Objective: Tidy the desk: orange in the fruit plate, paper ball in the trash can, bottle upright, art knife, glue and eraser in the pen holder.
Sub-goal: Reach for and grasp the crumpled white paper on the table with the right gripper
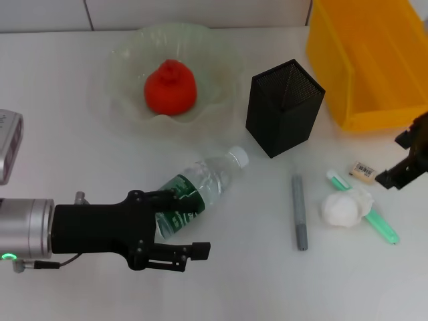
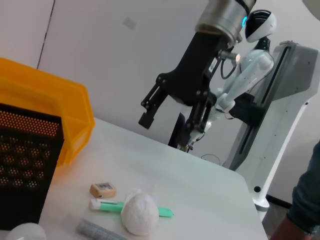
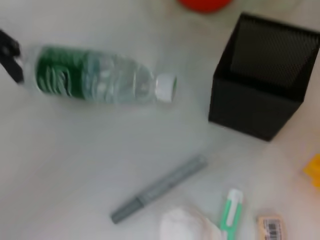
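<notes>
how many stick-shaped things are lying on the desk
2: the art knife lies in front of the pen holder; the glue lies to its right, partly under the paper ball.

Desk layout
Orange (image 1: 170, 87) in fruit plate (image 1: 127, 60) far left; pen holder (image 1: 284, 107) right of it; trash can (image 1: 368, 60) far right; bottle (image 1: 200, 187) lying near.

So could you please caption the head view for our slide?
Left gripper open above the lying bottle; orange already in fruit plate.
</notes>
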`<state>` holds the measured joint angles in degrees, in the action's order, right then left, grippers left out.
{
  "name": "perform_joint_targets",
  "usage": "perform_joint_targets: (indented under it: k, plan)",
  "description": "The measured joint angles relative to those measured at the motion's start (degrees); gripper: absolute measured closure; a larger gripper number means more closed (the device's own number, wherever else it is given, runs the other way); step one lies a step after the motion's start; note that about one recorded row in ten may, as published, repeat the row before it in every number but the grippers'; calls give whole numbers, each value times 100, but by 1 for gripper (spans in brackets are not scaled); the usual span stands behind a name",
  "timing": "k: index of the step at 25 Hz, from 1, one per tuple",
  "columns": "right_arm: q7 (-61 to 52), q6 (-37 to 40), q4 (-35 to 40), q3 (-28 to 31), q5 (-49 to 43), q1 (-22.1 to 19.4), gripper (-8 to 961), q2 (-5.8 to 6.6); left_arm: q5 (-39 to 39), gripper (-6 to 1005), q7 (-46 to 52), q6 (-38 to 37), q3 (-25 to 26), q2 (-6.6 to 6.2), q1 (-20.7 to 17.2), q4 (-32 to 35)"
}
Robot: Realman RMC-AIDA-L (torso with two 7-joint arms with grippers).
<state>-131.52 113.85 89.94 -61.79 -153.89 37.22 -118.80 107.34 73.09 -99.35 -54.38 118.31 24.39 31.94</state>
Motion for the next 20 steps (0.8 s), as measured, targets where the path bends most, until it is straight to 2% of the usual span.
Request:
perform_joint_targets:
  k: [1,2,7,12,20]
  plan:
    - [-38,-288,-99,-523,-232,-55,121,-54,1,153,-1,28,13,-10,21,-83]
    - [-38,-288,-99,-523,-232,-55,121,-54,1,153,-1,28,13,-10,21,-83]
    - [-165,-767,-492,-1336,-249,-97,121,-55,5,153,10,53,13,-13,27,-121]
    - [-175,-982,-814,-1667,-224,-35,121,-57,7,153,26,126,8,-6,18,-136]
    - [-136,-1405,-1507,-1838,101,119,122,-53,7,153,47,171,-7,-1,49,-136]
